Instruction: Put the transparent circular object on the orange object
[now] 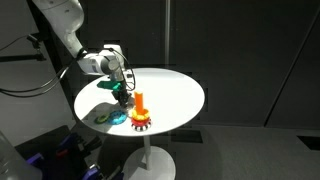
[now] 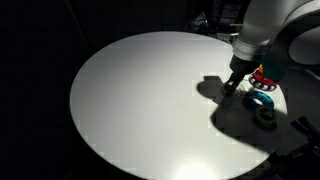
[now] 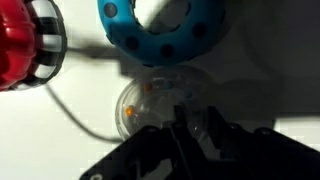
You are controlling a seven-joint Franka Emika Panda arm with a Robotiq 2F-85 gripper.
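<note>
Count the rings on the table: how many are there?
3. The clear ring is in the gripper, the blue-teal ring beside it, the green ring nearer the table edge. The arm may hide more.

Transparent circular object [image 3: 160, 105] on table [image 2: 150, 100], seemingly between fingers [image 3: 218, 135], another ring [image 3: 160, 30] beyond

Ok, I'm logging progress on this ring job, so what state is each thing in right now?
orange object: upright on its red base, a yellow ring around its foot.
transparent circular object: held by the end effector, off the orange object.
blue-teal ring: flat on the table.
green ring: flat on the table.
end effector: low over the table; open or shut unclear.
</note>
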